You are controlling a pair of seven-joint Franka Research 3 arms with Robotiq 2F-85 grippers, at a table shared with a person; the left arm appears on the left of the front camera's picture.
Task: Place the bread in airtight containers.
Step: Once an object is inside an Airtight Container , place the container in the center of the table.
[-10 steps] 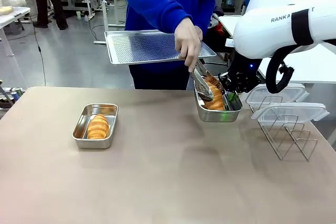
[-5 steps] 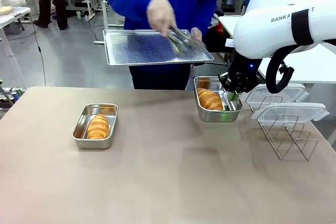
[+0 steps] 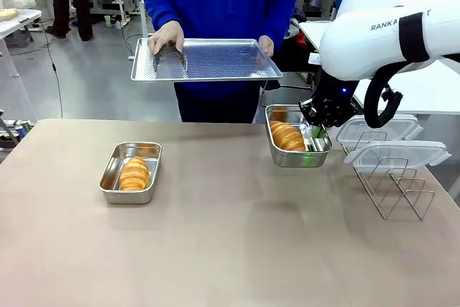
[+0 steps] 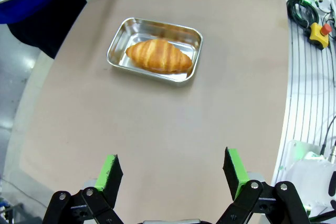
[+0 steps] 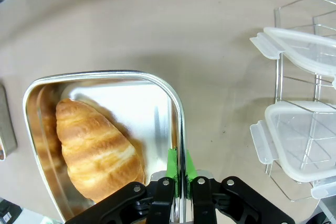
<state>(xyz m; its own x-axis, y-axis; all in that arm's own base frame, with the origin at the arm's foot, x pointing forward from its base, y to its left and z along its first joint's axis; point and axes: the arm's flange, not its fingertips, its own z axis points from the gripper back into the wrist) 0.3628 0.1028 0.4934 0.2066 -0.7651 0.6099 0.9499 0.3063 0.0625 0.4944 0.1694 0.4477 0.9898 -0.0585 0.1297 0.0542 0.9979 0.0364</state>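
Two shiny steel tins each hold one golden croissant. The left tin (image 3: 130, 172) with its croissant (image 3: 134, 173) rests on the table; the left wrist view looks down on that tin (image 4: 156, 49) and croissant (image 4: 158, 56), well ahead of my open left gripper (image 4: 173, 174). My right gripper (image 3: 315, 131) is shut on the right-hand wall of the other tin (image 3: 297, 146), held just above the table with its croissant (image 3: 287, 136) inside. In the right wrist view the green pads of my right gripper (image 5: 178, 167) pinch the tin's rim (image 5: 177, 124) beside the croissant (image 5: 96, 149).
Across the table a person in a blue top holds a flat perforated tray (image 3: 208, 60) with one hand, the other hand on the tongs (image 3: 167, 58) over it. Two clear lids (image 3: 394, 150) sit on a wire rack (image 3: 401, 189) at the right, also seen close as lids (image 5: 299, 135) in the right wrist view.
The person's tongs let go of the croissant in the held tin and went back up to the tray. One hand holds the tray, the other still has the tongs. My arms stayed still.
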